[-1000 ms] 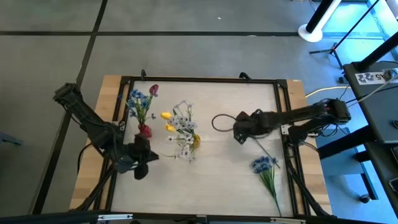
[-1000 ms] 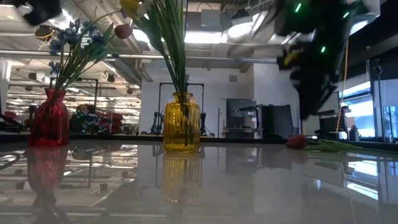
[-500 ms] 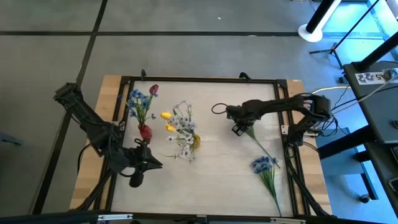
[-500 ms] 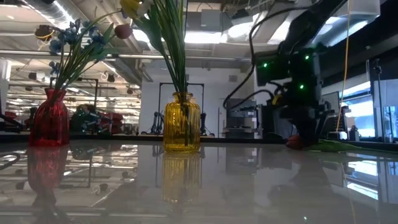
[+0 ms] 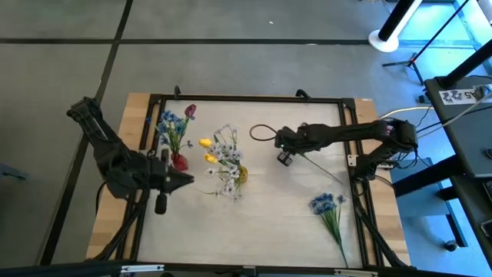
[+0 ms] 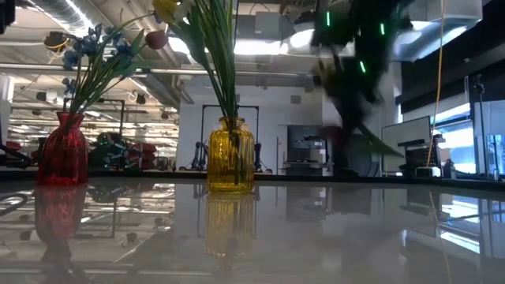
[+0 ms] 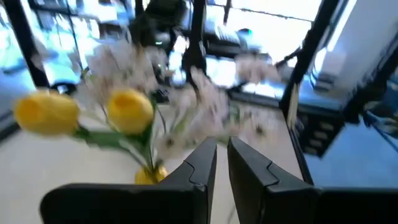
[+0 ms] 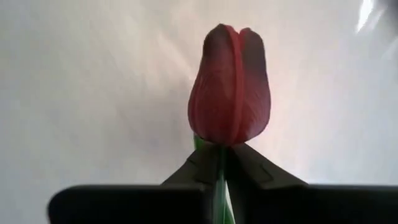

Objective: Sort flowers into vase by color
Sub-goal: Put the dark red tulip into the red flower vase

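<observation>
- A red tulip (image 8: 230,87) is clamped by its stem in the right gripper (image 5: 285,158), above mid-table
- The left gripper (image 5: 183,180) is held nearly closed, empty, beside the yellow vase (image 5: 241,174)

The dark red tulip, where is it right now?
The dark red tulip is clamped in the right hand, above the table's middle in the high view, right of the yellow vase.
</observation>
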